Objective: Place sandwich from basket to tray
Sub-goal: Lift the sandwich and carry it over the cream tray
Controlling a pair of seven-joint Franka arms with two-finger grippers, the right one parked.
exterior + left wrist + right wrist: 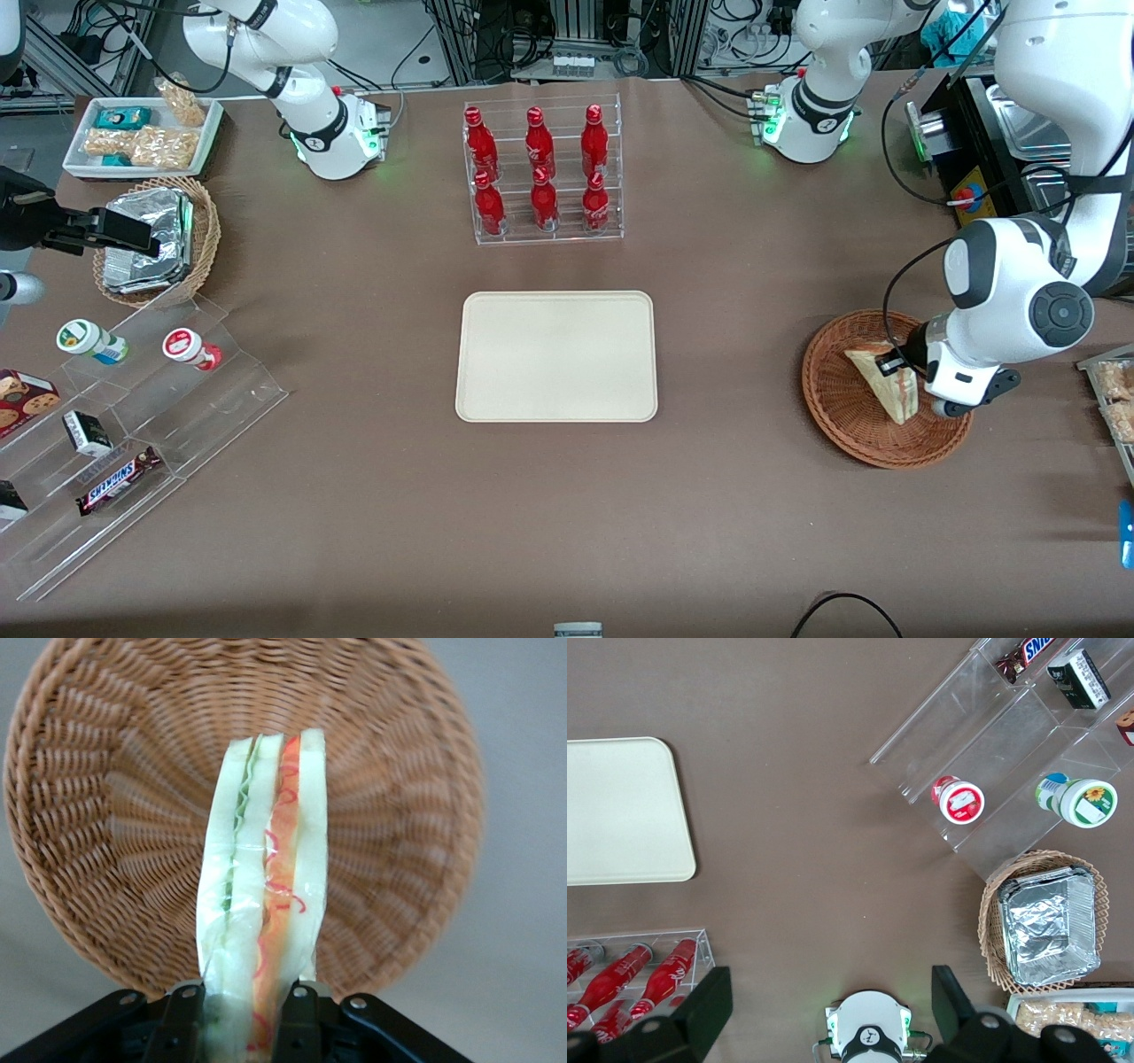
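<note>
Sandwich (886,385) is held over the reddish-brown wicker basket (846,425) at the working arm's end of the worktop (354,496), its clear wrap showing white bread with green and red filling layers. The gripper (897,361) is raised above that basket, its two black fingers (182,1019) pressing on either face of the wedge, clamped on the sandwich (261,904) with the basket (106,815) weave spreading out underneath.

Starting from the parked arm's end in the front view: a clear stepped display (133,425) is holding a bar reading "SNICKERS" (117,481), a small dark box (86,431) and two round-lidded cups (190,347), with a cookie box (22,399) at the edge. Farther from the camera, a lighter tan basket (205,232) is carrying foil packs (146,239), and a white tray of snacks (142,133) is sitting farther still. At mid-worktop the cream tray (556,356) is lying flat, well apart from the sandwich's basket. Farther from the camera than the tray, a clear rack (542,173) is holding six red bottles; their white script is too small to read.
</note>
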